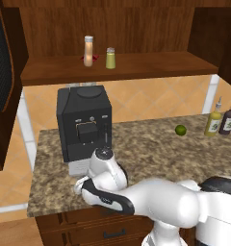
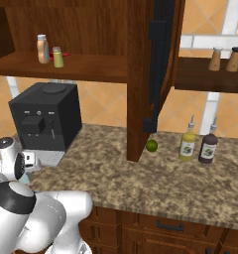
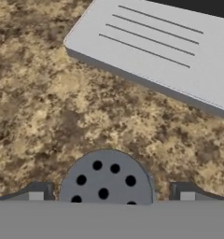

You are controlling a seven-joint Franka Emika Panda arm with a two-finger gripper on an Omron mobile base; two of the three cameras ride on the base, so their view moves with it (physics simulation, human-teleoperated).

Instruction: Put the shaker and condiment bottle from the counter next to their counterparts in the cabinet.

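While jaws straddle shaker (image 3: 106, 177), coffee machine (image 1: 83, 127) crowds.

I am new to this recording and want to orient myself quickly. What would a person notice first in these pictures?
First the white robot arm, bent low over the brown counter beside a black coffee machine. In the hand view its open gripper stands on either side of a shaker's silvery perforated cap. Above, on the cabinet shelf, an orange bottle stands beside a yellow-green shaker.
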